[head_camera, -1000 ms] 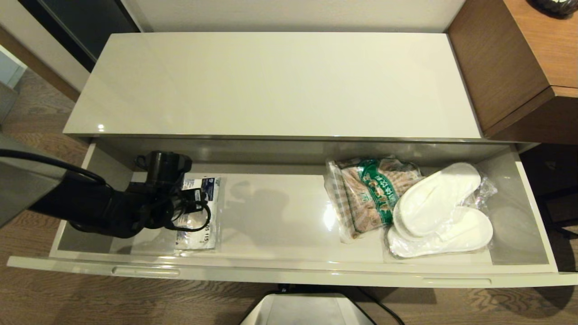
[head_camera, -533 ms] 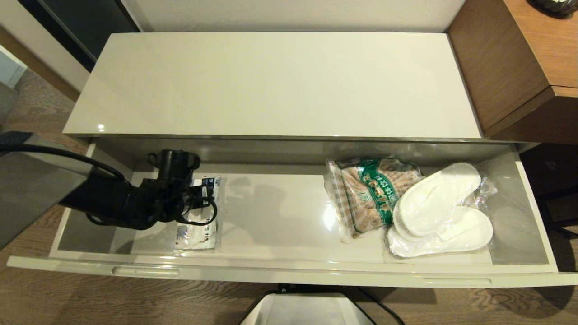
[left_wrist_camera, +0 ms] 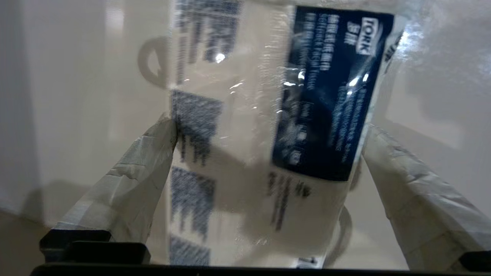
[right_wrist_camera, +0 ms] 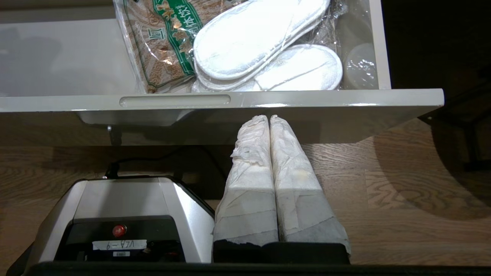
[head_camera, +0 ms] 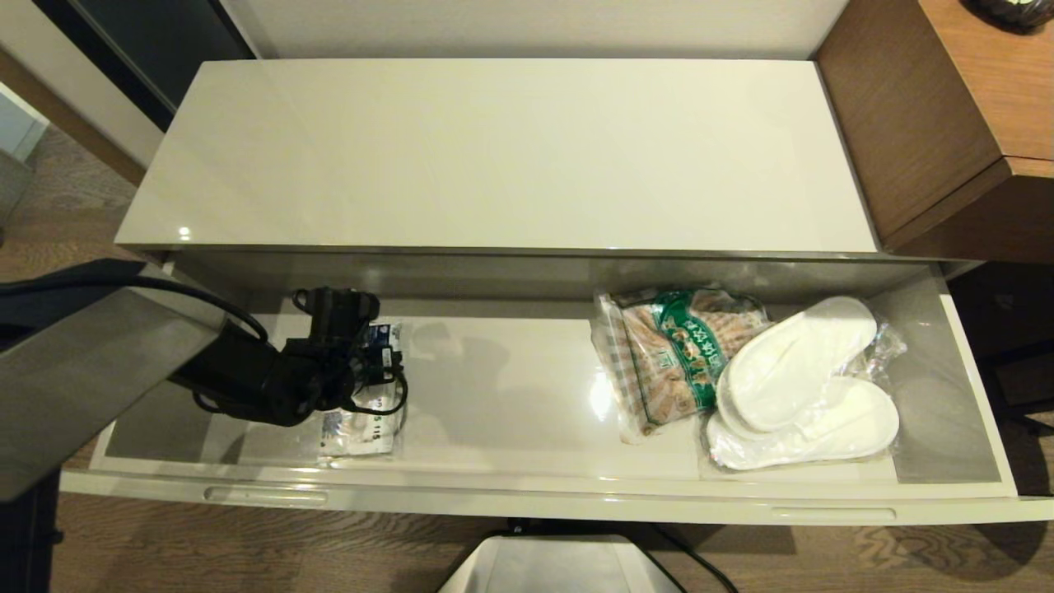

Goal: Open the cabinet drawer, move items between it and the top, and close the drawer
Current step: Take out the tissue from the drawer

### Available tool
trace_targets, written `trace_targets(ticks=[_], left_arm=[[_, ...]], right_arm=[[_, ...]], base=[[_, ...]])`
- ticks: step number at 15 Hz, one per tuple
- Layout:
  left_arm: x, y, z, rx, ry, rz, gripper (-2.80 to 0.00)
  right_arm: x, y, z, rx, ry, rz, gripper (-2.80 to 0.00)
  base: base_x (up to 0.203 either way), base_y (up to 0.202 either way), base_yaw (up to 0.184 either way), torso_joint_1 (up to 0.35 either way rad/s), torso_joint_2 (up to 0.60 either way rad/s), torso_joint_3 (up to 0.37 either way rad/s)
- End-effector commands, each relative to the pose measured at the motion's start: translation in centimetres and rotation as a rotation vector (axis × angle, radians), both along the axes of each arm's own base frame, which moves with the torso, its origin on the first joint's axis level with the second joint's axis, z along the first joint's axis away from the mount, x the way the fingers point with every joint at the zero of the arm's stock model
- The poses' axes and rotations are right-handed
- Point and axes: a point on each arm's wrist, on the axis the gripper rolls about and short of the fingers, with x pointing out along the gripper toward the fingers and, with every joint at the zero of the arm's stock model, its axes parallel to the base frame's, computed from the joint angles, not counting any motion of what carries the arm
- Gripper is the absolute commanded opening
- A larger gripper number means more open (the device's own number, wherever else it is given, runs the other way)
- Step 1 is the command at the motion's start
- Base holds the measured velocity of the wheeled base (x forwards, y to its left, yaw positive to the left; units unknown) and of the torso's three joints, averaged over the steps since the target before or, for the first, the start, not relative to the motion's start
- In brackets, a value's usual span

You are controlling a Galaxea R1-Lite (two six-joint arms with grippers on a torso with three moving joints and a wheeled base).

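Left gripper (left_wrist_camera: 268,142), jaws spread wide, advancing rightward over flat white plastic pack with blue print (head_camera: 362,416) at lower left of wide, shallow cream drawer (head_camera: 543,500), straddling it, not yet pinching; grasp judged imminent. Right gripper (right_wrist_camera: 269,120), jaws pressed together, parked in front of drawer.

Your head camera looks steeply down from above the drawer (head_camera: 527,494), taking in its whole width and the cabinet top (head_camera: 502,148) beyond. Your left wrist camera sits very close inside the drawer, facing its floor, with the white pack (left_wrist_camera: 268,134) filling the view between the left pincer's fingers (left_wrist_camera: 134,180). Your right wrist camera hangs in front of the drawer's face, looking down over its rim (right_wrist_camera: 222,100). It shares the slippers (right_wrist_camera: 264,50) with the head view.
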Motion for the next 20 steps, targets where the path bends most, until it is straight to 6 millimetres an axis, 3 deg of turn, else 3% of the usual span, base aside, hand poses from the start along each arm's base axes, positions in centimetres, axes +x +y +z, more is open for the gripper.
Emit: trace_targets(ticks=[1, 6, 10, 11, 15, 18, 20], left_arm=[[0.9, -0.2, -1.3, 0.005, 0.014, -0.007, 0.00], [1.8, 0.1, -3.1, 0.013, 0.046, 0.003, 0.00], [1.9, 0.4, -3.5, 0.014, 0.053, 0.009, 0.00], [2.0, 0.5, -3.6, 0.020, 0.053, 0.008, -2.80], [1.4, 0.5, -1.5, 0.011, 0.011, 0.008, -2.80], [-0.7, 0.7, 2.3, 0.002, -0.048, -0.003, -2.80], [-1.9, 0.7, 3.1, 0.004, -0.047, -0.013, -2.80]], right_arm=[[-0.1, 0.0, -0.1, 0.000, -0.012, -0.001, -2.80], [-0.1, 0.0, -0.1, 0.000, -0.013, 0.001, -2.80], [-0.1, 0.0, -0.1, 0.000, -0.012, 0.001, -2.80], [-0.1, 0.0, -0.1, 0.000, -0.012, 0.001, -2.80], [-0.1, 0.0, -0.1, 0.000, -0.012, -0.001, -2.80], [-0.1, 0.0, -0.1, 0.000, -0.012, 0.001, -2.80], [-0.1, 0.0, -0.1, 0.000, -0.012, 0.001, -2.80]], base=[[0.000, 0.000, 0.000, 0.000, 0.00, 0.000], [0.000, 0.000, 0.000, 0.000, 0.00, 0.000], [0.000, 0.000, 0.000, 0.000, 0.00, 0.000], [0.000, 0.000, 0.000, 0.000, 0.00, 0.000], [0.000, 0.000, 0.000, 0.000, 0.00, 0.000], [0.000, 0.000, 0.000, 0.000, 0.00, 0.000], [0.000, 0.000, 0.000, 0.000, 0.00, 0.000]])
